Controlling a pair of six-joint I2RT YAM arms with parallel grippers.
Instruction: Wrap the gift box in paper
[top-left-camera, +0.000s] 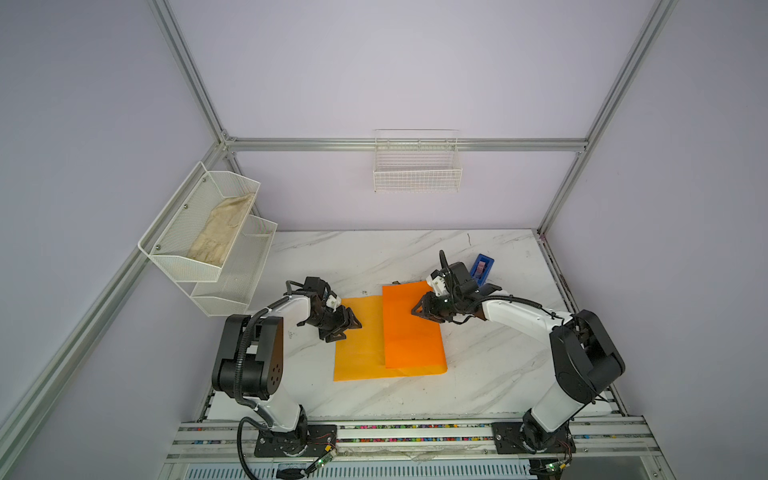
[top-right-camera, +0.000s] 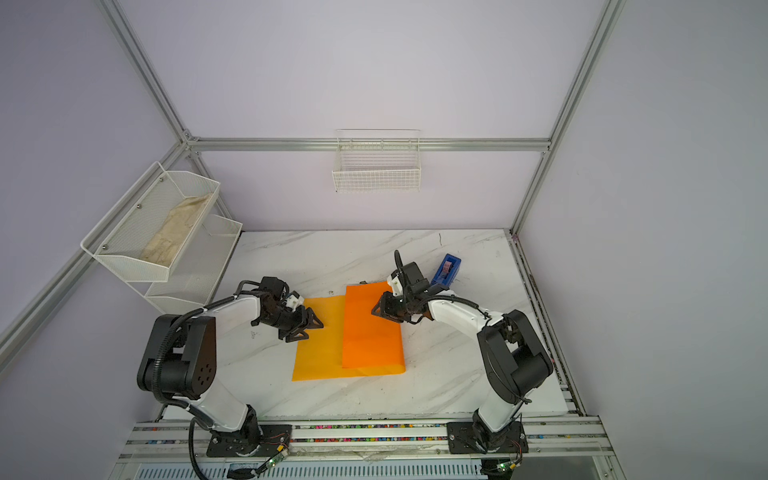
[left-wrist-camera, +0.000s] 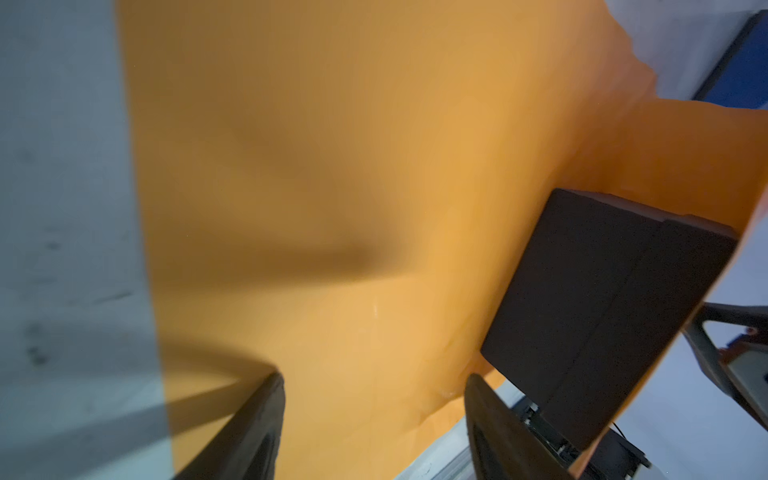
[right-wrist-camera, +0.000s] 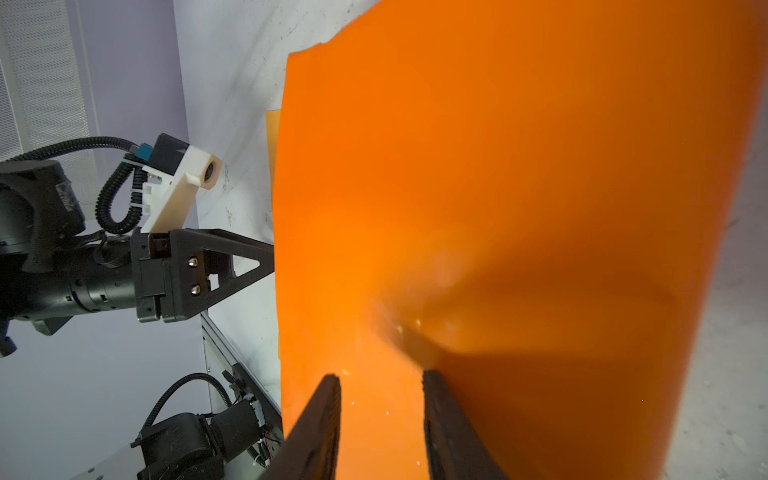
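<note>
The orange paper (top-left-camera: 359, 357) (top-right-camera: 318, 357) lies on the marble table, and its right part is folded over as a raised flap (top-left-camera: 411, 340). In both top views that flap hides the gift box. The left wrist view shows the dark gift box (left-wrist-camera: 602, 299) standing on the paper (left-wrist-camera: 332, 166) under the lifted flap. My left gripper (top-left-camera: 351, 330) (left-wrist-camera: 374, 386) hovers open over the flat left part of the sheet, beside the box, holding nothing. My right gripper (top-left-camera: 419, 313) (right-wrist-camera: 380, 378) has its jaws apart, tips down on top of the flap (right-wrist-camera: 498, 166).
A blue tape dispenser (top-left-camera: 482, 266) (top-right-camera: 446, 268) stands behind the right gripper. A white mesh rack (top-left-camera: 174, 257) with a beige cloth (top-left-camera: 220, 232) hangs at the left. A wire basket (top-left-camera: 417, 166) hangs on the back wall.
</note>
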